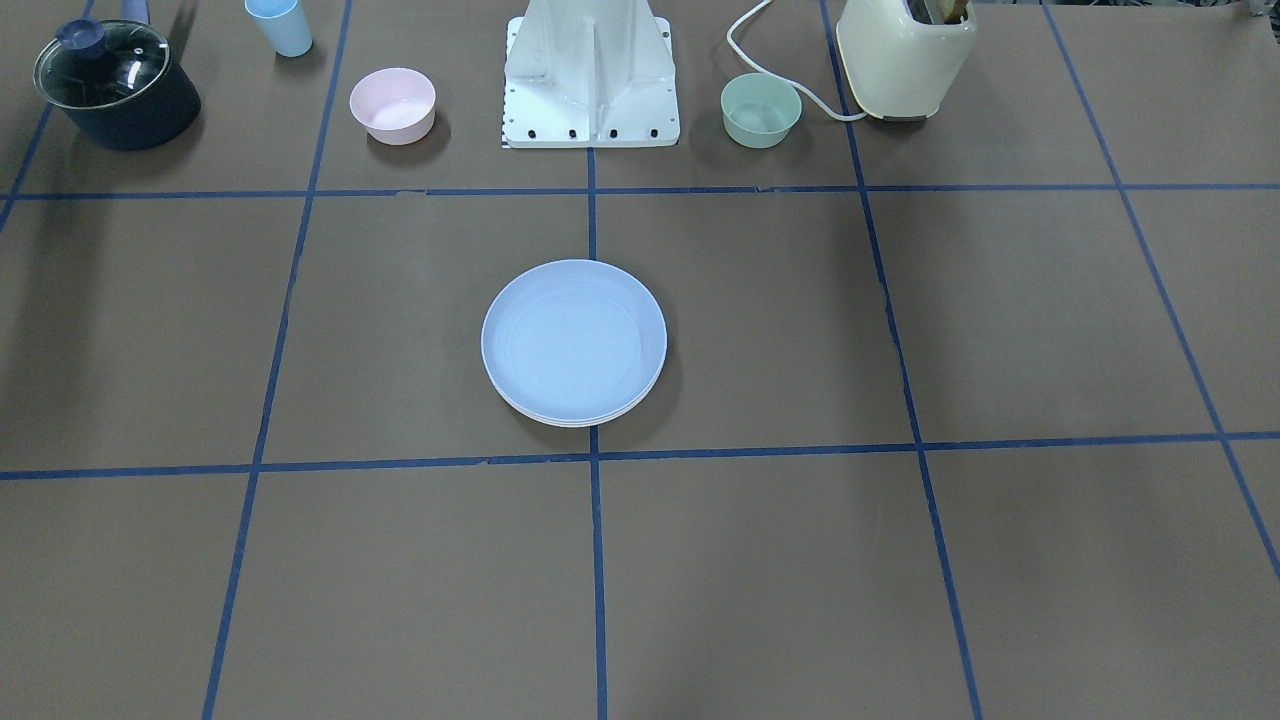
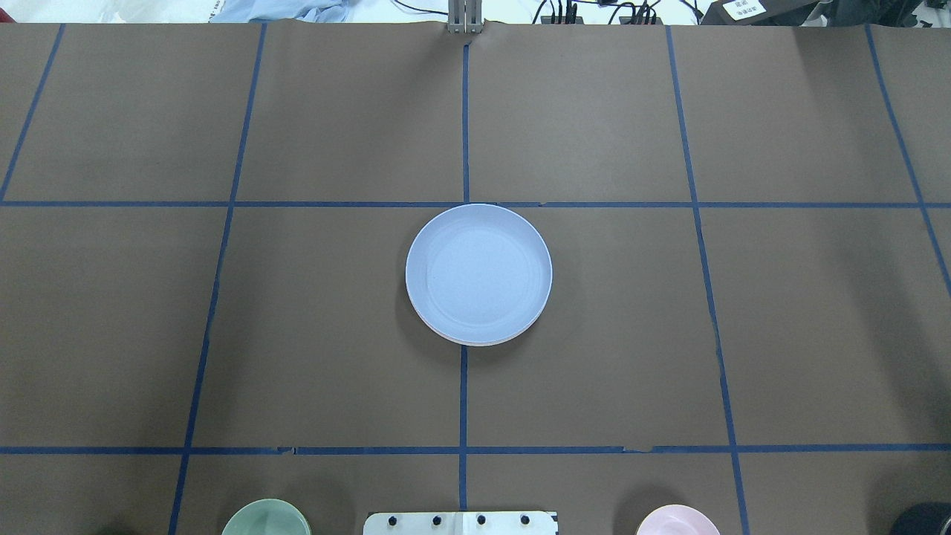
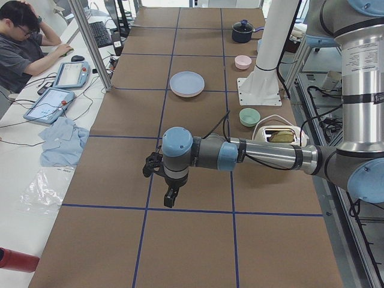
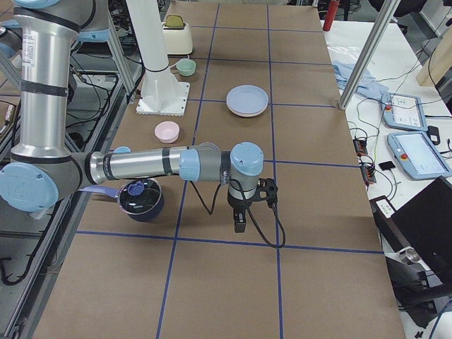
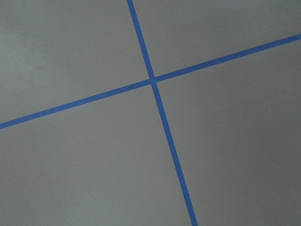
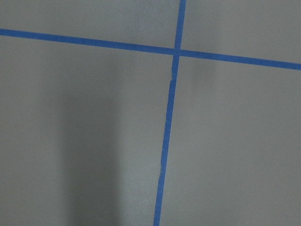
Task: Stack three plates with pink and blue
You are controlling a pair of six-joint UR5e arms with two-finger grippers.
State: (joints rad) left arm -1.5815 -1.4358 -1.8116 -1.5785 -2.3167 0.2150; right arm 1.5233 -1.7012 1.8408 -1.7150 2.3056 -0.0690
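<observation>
The light blue plate (image 1: pixel 573 340) lies on top of a stack at the middle of the table, also in the overhead view (image 2: pixel 479 272). Under it only thin pale rims show: a whitish edge (image 1: pixel 585 423) in the front-facing view and in the overhead view. I cannot tell the lower plates apart. The left gripper (image 3: pixel 170 198) hangs over bare table far from the stack, seen only in the left side view. The right gripper (image 4: pixel 240 224) hangs likewise at the other end. I cannot tell whether either is open or shut. Both wrist views show only table and tape.
Along the robot's side stand a dark pot with a glass lid (image 1: pixel 115 85), a blue cup (image 1: pixel 280 25), a small pink bowl (image 1: pixel 392 104), the robot base (image 1: pixel 590 90), a small green bowl (image 1: pixel 760 109) and a cream toaster (image 1: pixel 905 55). An operator (image 3: pixel 21 42) sits beside the table.
</observation>
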